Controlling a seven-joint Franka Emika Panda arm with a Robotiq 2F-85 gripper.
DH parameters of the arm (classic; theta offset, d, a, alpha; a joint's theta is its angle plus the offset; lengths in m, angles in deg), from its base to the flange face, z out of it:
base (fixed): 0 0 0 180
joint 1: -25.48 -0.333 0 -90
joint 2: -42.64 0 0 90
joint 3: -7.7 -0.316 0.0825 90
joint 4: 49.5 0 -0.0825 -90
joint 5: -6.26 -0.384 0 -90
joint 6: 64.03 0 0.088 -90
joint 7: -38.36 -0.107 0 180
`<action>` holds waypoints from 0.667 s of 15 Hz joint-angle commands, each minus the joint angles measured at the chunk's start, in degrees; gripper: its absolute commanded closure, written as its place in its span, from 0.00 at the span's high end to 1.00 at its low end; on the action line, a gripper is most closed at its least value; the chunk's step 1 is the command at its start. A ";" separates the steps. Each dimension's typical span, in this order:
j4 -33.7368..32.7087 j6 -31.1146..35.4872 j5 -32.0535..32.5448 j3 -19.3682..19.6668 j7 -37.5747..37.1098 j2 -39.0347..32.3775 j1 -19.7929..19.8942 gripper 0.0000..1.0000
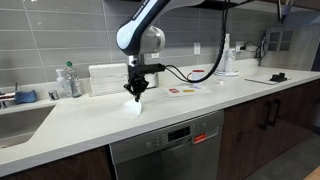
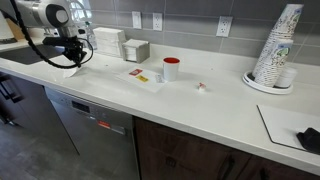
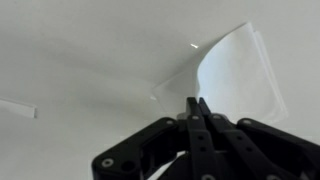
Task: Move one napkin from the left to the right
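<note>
Pale countertop [image 2: 200,110]. Carries a white box [image 2: 108,42] with a smaller box [image 2: 137,50] just beside it, a flat red-and-white item [image 2: 140,76], a red-and-white cup [image 2: 171,68] near that, a plate [image 2: 262,86] of stacked paper cups [image 2: 277,40] well apart, bottles [image 1: 68,80] by the sink [image 1: 20,120]. Apparently touches the lower edge of the napkin [image 1: 135,106].

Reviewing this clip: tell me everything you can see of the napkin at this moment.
The napkin is a thin, floppy white paper sheet, nearly the colour of the counter. The claw is shut on one edge of it, and in the wrist view the sheet fans out past the fingertips, slightly curled, with layered edges at its far corner. In an exterior view it hangs crumpled under the claw; its lower end touches the counter.
</note>
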 commanded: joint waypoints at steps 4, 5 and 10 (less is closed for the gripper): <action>6.59 -0.95 0.46 0.84 -4.01 10.93 0.35 0.00; 8.53 -0.13 -0.38 0.77 -3.98 12.92 1.10 0.00; 18.40 7.01 -8.63 0.43 0.88 19.68 6.01 0.00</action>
